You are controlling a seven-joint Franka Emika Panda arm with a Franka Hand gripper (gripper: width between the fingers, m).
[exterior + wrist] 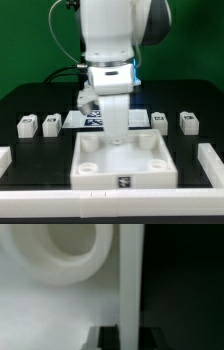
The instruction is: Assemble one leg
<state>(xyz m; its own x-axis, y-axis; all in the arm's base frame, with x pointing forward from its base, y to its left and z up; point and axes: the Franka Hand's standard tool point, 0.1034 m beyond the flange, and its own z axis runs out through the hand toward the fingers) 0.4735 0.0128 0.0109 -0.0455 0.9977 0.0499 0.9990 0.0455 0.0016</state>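
Four legs, small white tagged blocks, stand on the black table behind the tray: two at the exterior view's left [28,124] [50,123] and two at its right [158,119] [187,121]. The large white square tray [150,166] with round corner sockets lies in front. My gripper [117,138] points straight down at the middle of the tray's far wall. In the wrist view my gripper [130,330] has its dark fingers [108,337] pressed on both sides of the tray's bright wall strip [130,274], beside a round socket [62,252]. No leg is held.
The marker board [92,120] lies behind the gripper, between the two pairs of legs. White bars lie on the table at the exterior view's left edge [5,156] and right edge [210,162]. Black table [185,280] lies beyond the tray's wall.
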